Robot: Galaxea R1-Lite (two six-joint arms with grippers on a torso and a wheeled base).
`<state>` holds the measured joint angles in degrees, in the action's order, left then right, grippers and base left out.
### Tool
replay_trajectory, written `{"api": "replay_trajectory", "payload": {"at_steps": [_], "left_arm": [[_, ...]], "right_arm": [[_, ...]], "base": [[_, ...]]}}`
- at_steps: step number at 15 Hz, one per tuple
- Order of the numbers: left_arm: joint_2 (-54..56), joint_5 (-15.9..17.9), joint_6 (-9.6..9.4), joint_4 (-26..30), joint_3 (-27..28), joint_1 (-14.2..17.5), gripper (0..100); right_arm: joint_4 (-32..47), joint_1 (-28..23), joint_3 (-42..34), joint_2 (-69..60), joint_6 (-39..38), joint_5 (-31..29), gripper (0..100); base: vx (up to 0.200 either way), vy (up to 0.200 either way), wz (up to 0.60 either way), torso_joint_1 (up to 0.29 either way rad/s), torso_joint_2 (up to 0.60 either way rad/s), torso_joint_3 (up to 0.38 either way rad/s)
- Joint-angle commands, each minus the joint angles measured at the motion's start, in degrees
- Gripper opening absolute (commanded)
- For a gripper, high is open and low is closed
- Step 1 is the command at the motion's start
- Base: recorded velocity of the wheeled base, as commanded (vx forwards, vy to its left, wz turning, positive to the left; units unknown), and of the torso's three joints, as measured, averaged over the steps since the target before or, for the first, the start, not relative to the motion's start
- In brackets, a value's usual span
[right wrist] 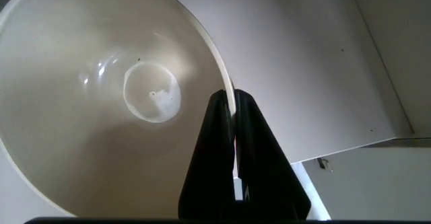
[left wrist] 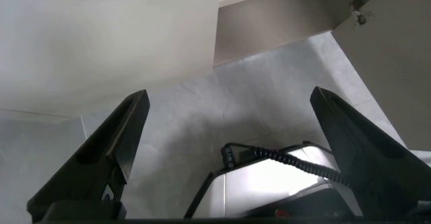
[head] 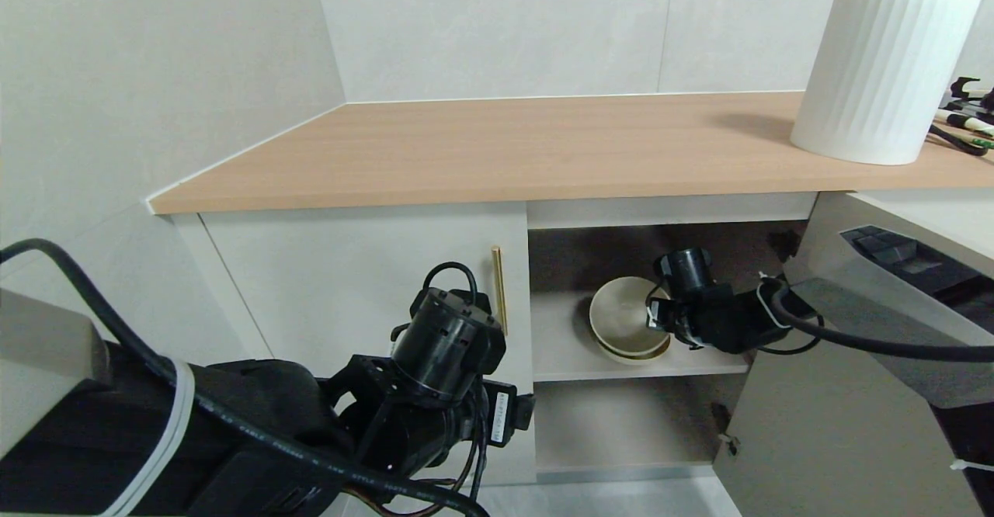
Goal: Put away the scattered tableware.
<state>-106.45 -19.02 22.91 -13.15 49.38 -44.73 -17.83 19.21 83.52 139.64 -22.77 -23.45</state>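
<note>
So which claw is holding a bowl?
The right claw, shut on the cream bowl at its rim, over the cabinet shelf; the left claw hangs open, empty.

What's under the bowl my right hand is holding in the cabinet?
A second dish lies under the bowl, on the cabinet's upper shelf; just its rim edge shows. The bowl, pinched at its rim by the right hand, covers the rest, so contact cannot be judged.
</note>
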Motion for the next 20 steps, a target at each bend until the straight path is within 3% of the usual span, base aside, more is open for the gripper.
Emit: {"api": "replay_trajectory", "payload": {"at_steps": [1,2,11,12,14,17,20], "left_arm": [[-0.1,-0.1,0.03,0.0,0.1,0.0,100],[-0.1,0.0,0.03,0.0,0.0,0.0,100],[0.2,0.0,0.82,-0.2,0.3,0.9,100],[2.4,0.1,1.35,-0.3,0.4,2.8,100],[7.5,0.2,0.91,0.3,-0.8,6.1,100],[15.0,1.1,0.65,0.0,-3.9,9.4,100],[25.5,2.5,-2.69,0.3,-8.7,10.4,100]], "right_arm": [[0.0,0.0,0.0,-0.1,0.0,0.1,0],[0.0,0.1,-0.1,-0.1,0.0,0.0,100],[2.0,0.6,-2.7,-3.5,-0.2,0.5,100],[2.5,1.2,-7.5,-8.6,-0.3,1.9,100],[2.5,2.4,-19.8,-20.5,-0.2,10.7,100],[2.5,3.3,-31.1,-33.1,0.1,16.3,100],[3.0,3.0,-38.7,-43.1,4.8,20.7,100]], "base": [[0.000,0.000,0.00,0.000,0.00,0.000],[0.000,0.000,0.00,0.000,0.00,0.000],[0.000,0.000,0.00,0.000,0.00,0.000],[0.000,0.000,0.00,0.000,0.00,0.000],[0.000,0.000,0.00,0.000,0.00,0.000],[0.000,0.000,0.00,0.000,0.00,0.000],[0.000,0.000,0.00,0.000,0.00,0.000]]}}
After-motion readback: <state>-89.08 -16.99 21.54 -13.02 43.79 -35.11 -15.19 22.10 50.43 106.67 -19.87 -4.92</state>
